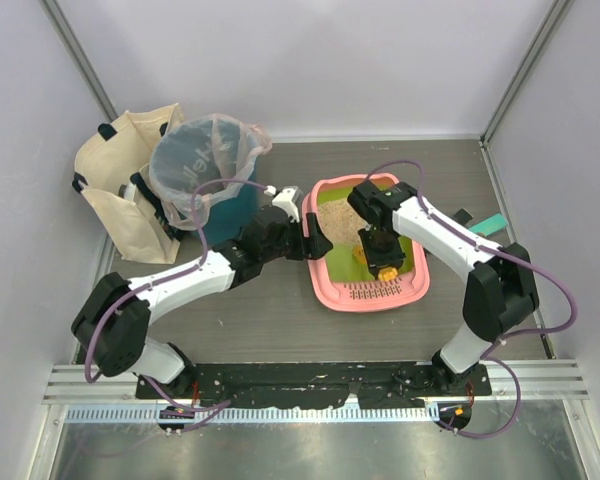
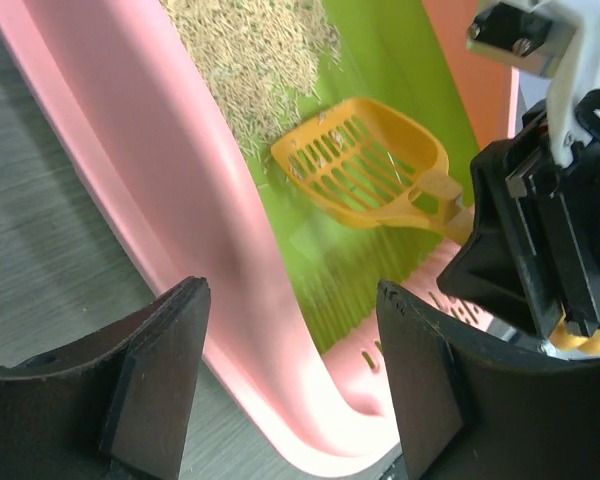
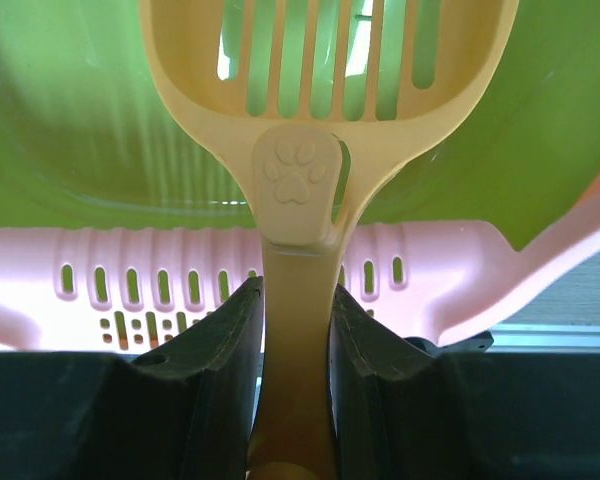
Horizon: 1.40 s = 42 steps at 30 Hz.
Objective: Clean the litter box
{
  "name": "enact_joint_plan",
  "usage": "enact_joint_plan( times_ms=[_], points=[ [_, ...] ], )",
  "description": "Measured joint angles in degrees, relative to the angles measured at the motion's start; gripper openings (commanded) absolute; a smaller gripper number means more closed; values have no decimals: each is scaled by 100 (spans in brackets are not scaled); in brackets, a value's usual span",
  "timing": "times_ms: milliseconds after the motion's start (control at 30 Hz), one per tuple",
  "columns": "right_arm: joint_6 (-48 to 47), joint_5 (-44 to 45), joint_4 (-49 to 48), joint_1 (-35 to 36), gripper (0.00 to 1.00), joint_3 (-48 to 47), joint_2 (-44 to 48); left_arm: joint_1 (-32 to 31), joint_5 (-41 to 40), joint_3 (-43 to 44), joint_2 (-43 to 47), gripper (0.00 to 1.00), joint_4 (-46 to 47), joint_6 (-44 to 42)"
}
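Both arm bases sit along the bottom edge of the overhead view, on the grey surface (image 1: 280,315). Right of centre lies the litter box (image 1: 322,282), with its slotted ledge (image 1: 375,293) at the lower end and beige litter (image 1: 342,212) heaped toward the upper end. From the left, the left pincer (image 1: 305,240) reaches to the box's left rim. Over the lower half of the box hangs the right pincer (image 1: 382,262), with the orange scoop (image 1: 362,256) showing beneath it. At upper left stands a teal bin (image 1: 228,215) lined with a clear bag, and a cream tote (image 1: 110,190) is just left of it.

From the left wrist, the pincer's fingers (image 2: 155,385) stand well apart at the bottom of the frame and grip nothing. The box's pink rim runs up between them; I cannot tell whether either finger touches it. Higher up, the scoop's head is over the green floor at the edge of the litter. At right, the black right pincer has its handle.

From the right wrist, both fingers (image 3: 225,370) are clamped on the scoop's handle just below its paw print. The slotted head fills the top of the frame, and the pink ledge crosses behind the handle.
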<state>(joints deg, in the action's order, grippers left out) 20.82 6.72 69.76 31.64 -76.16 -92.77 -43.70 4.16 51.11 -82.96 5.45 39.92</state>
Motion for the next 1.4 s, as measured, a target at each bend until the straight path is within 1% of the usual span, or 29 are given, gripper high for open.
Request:
enact_joint_plan(
  times_ms=[300,500,733,767,867,967,1067,1400],
  points=[
    [-348,-400,7,-398,1,-363,-393,-48,-804,446,-354,72,-415,-413],
    [-514,-649,0,-634,1,-538,-614,-68,-1010,730,-710,71,-612,-616],
    [-649,-769,15,-662,1,-682,-984,-136,-1099,999,-962,62,-710,-857],
    [-675,-778,15,-662,1,-726,-1043,-136,-1106,1034,-984,59,-710,-887],
    [-717,-774,-20,-662,1,-850,-1185,-162,-1123,1084,-1012,52,-710,-933],
    [-721,-772,-52,-664,1,-966,-1305,-168,-1130,1084,-1027,48,-708,-955],
    [-737,-778,-66,-664,1,-1086,-1449,-173,-1145,1106,-1032,45,-710,-953],
    [-761,-791,-264,-675,1,-1233,-1886,-184,-1200,1167,-1093,41,-704,-951]
  ],
)
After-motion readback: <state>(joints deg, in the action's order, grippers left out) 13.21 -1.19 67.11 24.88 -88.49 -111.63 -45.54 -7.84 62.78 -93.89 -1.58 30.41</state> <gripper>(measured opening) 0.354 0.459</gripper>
